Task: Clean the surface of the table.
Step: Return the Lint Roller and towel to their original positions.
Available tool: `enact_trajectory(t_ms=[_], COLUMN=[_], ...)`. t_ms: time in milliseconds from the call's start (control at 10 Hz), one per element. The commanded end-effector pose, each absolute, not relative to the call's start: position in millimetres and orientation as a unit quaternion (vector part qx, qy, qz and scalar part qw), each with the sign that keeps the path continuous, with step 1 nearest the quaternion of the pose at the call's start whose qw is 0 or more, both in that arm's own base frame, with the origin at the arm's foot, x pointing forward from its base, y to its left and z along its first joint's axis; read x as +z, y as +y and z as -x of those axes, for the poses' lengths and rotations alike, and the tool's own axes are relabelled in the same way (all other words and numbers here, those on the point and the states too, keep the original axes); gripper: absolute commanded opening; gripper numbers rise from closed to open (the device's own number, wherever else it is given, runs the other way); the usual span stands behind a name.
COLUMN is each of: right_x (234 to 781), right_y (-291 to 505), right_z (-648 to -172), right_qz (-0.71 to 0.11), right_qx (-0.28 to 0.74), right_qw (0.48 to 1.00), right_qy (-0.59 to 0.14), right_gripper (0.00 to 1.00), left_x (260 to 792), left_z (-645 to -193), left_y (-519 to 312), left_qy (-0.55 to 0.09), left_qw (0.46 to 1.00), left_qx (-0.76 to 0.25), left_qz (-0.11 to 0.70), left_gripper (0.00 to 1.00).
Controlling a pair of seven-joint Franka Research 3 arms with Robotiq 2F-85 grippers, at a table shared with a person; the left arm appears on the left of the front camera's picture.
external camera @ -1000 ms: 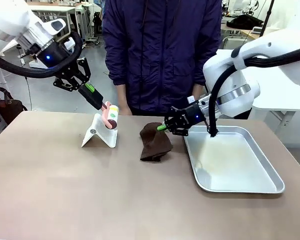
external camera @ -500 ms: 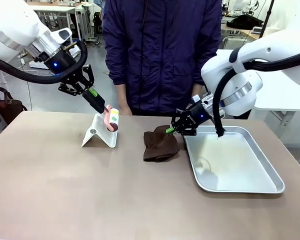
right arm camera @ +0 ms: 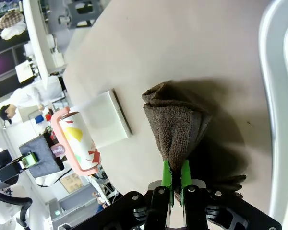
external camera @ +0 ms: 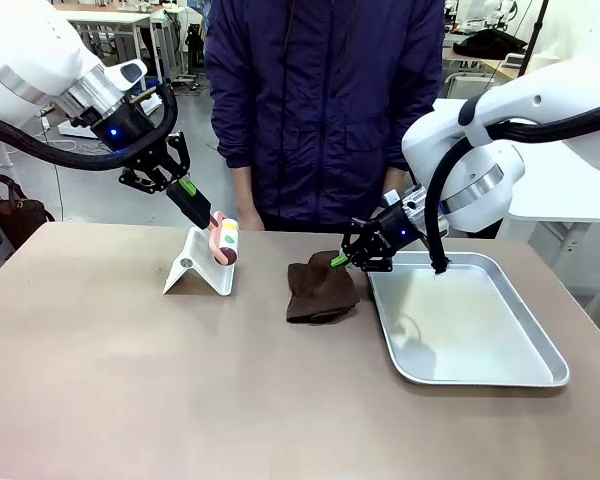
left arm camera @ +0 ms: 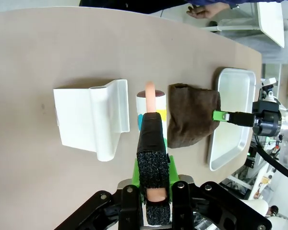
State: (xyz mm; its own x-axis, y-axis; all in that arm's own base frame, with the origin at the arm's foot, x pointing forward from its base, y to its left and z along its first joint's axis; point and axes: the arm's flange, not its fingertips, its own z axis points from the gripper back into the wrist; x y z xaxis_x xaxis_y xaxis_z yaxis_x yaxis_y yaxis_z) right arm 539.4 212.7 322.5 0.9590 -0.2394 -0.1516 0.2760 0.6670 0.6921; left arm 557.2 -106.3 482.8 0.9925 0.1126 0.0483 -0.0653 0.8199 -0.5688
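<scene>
The taupe table [external camera: 130,390] carries a crumpled brown cloth [external camera: 320,290] near its middle. My right gripper [external camera: 337,259] is shut on the cloth's upper edge, which shows as a pinched fold [right arm camera: 175,129] between the green fingers of the right gripper [right arm camera: 176,167]. My left gripper [external camera: 198,208] is shut on the pink handle of a lint roller [external camera: 225,241], held tilted just above a white stand [external camera: 200,268]. In the left wrist view the left gripper [left arm camera: 152,129] clamps the handle, with the roller [left arm camera: 157,106] between the stand [left arm camera: 93,117] and the cloth [left arm camera: 192,120].
A shiny metal tray [external camera: 525,375] lies at the right of the table, right beside the cloth. A person in a dark purple jacket [external camera: 320,100] stands at the far edge, behind the cloth and the roller. The near half of the table is bare.
My right gripper has dragged the cloth a little right and toward the tray, then held still. The left gripper with the roller shifted slightly right.
</scene>
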Motion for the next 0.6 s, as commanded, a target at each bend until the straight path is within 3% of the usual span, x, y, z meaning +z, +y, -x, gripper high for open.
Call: enact_trajectory(t_ms=[0,500], right_x=[324.6,311.4], right_y=[213.1,223.4], right_z=[-539.0,-541.6], right_qz=[-0.391,-0.361], right_qx=[-0.143,-0.145], right_qw=[0.909,0.921], right_qy=[0.024,0.034], right_gripper=[0.08,0.08], left_x=[488.5,465.8], left_z=[-554.3,-561.4], left_y=[-103.5,-115.7], left_qy=[-0.038,-0.031], left_qw=[0.952,0.962], left_qx=[0.047,0.025], left_qz=[0.301,0.270], left_gripper=[0.22,0.22])
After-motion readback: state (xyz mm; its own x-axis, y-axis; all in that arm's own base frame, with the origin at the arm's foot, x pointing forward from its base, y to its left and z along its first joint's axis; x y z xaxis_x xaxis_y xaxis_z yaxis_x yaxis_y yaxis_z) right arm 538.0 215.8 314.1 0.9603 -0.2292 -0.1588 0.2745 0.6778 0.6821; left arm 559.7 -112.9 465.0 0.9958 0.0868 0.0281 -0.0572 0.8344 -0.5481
